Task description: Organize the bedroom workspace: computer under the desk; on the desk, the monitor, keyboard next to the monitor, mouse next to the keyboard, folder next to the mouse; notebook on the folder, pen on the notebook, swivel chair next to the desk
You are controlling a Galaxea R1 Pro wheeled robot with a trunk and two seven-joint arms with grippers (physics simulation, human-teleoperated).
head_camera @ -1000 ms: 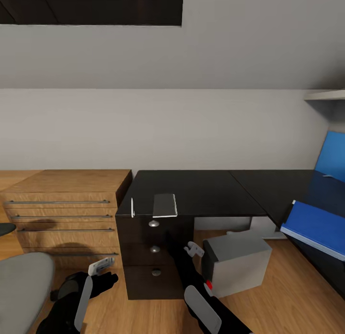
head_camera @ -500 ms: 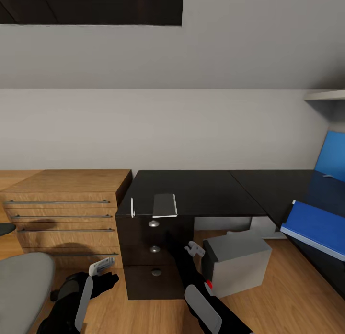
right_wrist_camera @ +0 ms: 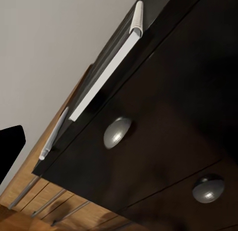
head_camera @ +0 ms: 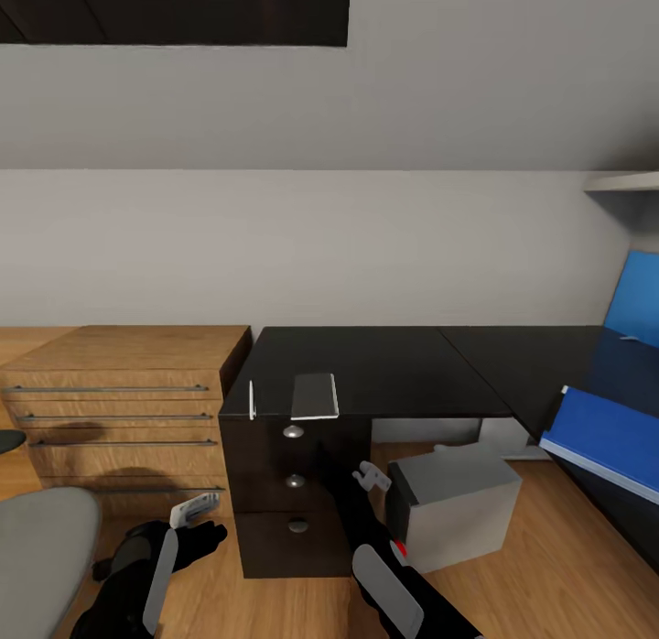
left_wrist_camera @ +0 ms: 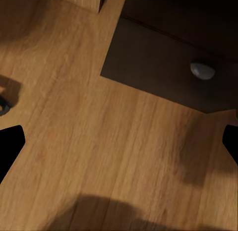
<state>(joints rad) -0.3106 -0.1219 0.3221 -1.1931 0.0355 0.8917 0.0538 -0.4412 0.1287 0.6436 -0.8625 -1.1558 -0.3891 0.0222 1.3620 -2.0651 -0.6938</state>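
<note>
The whole head view has slid slightly since a second ago: the swivel chair (head_camera: pixel 41 566) sits lower and further toward the frame's left edge, and the blue folder (head_camera: pixel 609 433) has drifted toward the right edge. Since everything moved together, the camera has turned or the base rolled; the things themselves have not moved. Both arms look unchanged. This reads as travel or repositioning, with no object step yet under way.

The left pincer (head_camera: pixel 194 509) hangs low over the wooden floor (left_wrist_camera: pixel 99 142), just in front of the wooden dresser (head_camera: pixel 128 401), its fingers apart and holding nothing. The right pincer (head_camera: pixel 371 477) is raised in front of the bench (head_camera: pixel 366 364) drawer stack, just below the bench edge and just beside the computer (head_camera: pixel 453 502), which stands under the bench. Its fingers seem parted and empty, though small in the head view.

Just above the right pincer, on the bench edge, lies a flat grey notebook (head_camera: pixel 314 395), with the thin white pen (head_camera: pixel 252 398) beside it, toward the left pincer. In the right wrist view both overhang the edge above a round drawer knob (right_wrist_camera: pixel 117 132).

The folder is cut by the frame, and what carries it cannot be told. A second blue panel (head_camera: pixel 641 300) behind it may be the monitor, but too little shows.
</note>
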